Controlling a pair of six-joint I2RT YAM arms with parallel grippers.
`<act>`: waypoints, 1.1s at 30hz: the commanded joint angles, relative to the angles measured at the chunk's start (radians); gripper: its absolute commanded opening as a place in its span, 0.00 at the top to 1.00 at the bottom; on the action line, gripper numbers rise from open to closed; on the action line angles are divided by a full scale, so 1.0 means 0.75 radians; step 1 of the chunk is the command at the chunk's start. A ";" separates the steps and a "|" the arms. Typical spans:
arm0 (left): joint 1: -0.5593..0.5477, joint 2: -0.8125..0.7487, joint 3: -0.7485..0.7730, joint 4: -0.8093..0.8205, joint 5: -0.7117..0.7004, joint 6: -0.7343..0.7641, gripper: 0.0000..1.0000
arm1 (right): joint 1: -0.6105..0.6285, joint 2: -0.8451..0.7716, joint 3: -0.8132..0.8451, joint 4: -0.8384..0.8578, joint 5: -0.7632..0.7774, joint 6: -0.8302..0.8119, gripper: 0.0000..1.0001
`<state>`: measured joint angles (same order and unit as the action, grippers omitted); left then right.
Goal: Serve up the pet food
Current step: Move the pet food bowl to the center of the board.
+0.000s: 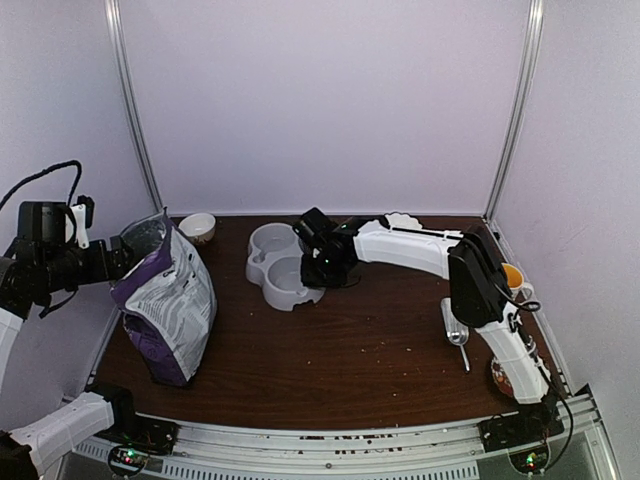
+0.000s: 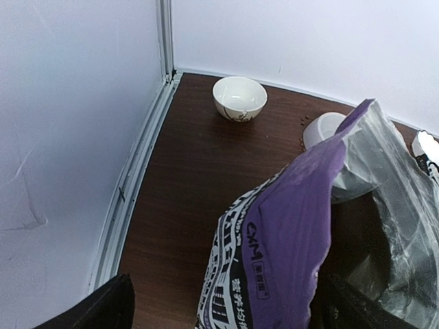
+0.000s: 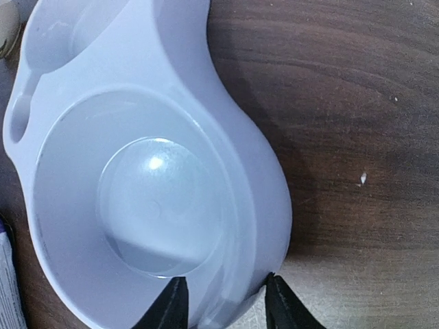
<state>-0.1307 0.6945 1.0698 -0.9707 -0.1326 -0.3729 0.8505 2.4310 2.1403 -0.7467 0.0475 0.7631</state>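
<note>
- While the left pincer (image 1: 122, 262) stands wide open at the mouth of the purple pet food bag (image 1: 165, 300), that bag sits upright at the left edge of the bench (image 1: 350, 350); its kibble is hidden inside
- Right pincer (image 3: 228, 301) straddles the rim of the grey double bowl (image 3: 158, 185), fingers (image 3: 173, 305) close on either side; whether they clamp it I cannot tell
- Metal scoop (image 1: 455, 330) lies near the right edge
- Small white bowl (image 1: 197, 228) stands in the far left corner

One bag (image 1: 165, 295), one scoop (image 1: 456, 333), one double bowl (image 1: 290, 297) — more than one small bowl (image 1: 197, 228).
</note>
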 commanded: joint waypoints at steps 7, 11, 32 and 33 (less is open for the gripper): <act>0.008 -0.013 0.057 -0.049 0.019 0.026 0.02 | 0.066 -0.311 -0.480 0.055 -0.014 0.008 0.77; 0.008 -0.012 0.060 -0.050 0.014 0.027 0.02 | 0.104 -0.434 -0.662 0.104 0.004 0.034 0.79; 0.008 0.017 0.102 -0.052 0.009 0.047 0.02 | 0.379 -0.742 -0.944 -0.090 -0.049 -0.288 0.18; 0.007 0.019 0.105 -0.053 0.014 0.047 0.02 | 0.378 -0.724 -0.906 -0.124 -0.046 -0.356 0.15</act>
<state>-0.1307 0.6991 1.1152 -1.0191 -0.1295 -0.3569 1.1450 1.8977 1.3716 -0.7307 -0.0170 0.6884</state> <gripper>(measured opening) 0.976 0.809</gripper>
